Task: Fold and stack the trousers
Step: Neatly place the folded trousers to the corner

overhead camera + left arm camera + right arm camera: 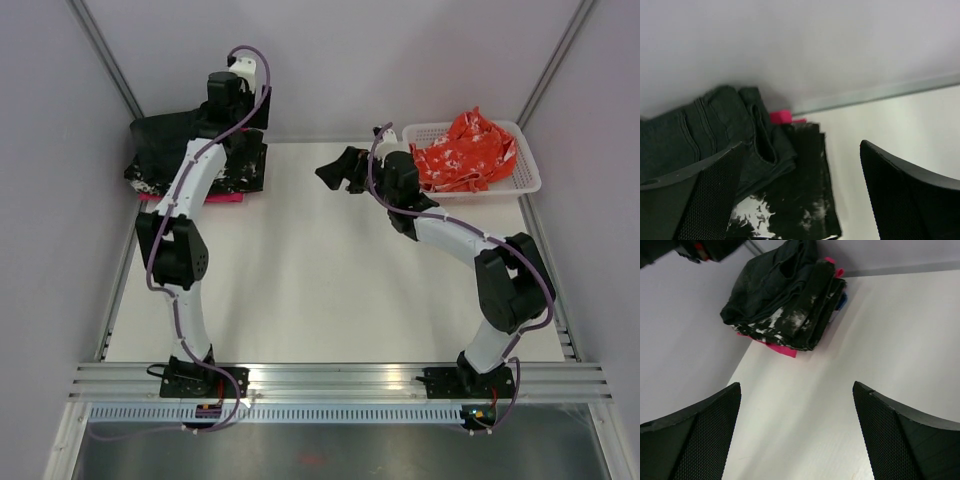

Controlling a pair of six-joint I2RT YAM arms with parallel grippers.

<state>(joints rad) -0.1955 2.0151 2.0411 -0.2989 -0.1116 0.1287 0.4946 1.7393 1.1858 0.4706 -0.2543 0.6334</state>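
The left gripper (pixel 801 147) is seen with its jaws spread wide and nothing between them. It is held above the far left corner of the table (pixel 300 280), over a stack of folded cloth. Just below it, toward its left finger, the trousers (pixel 700 130) are found, folded into a thick bundle and laid on top of the black cloth speckled with white (pixel 790 200). Under that cloth a pink cloth (pixel 781 116) shows at the edge. The bundle appears to be laid with its longer side along the back wall, though this cannot be told surely, because the arm covers part of it from above. The left arm is clearly the nearer one. The right gripper (pixel 796 385), also wide open and empty, is held over the middle of the table, well apart from the stack and turned toward it. The trousers are judged to be already stacked, so a straight lift away is called for, without the cloth being dragged.
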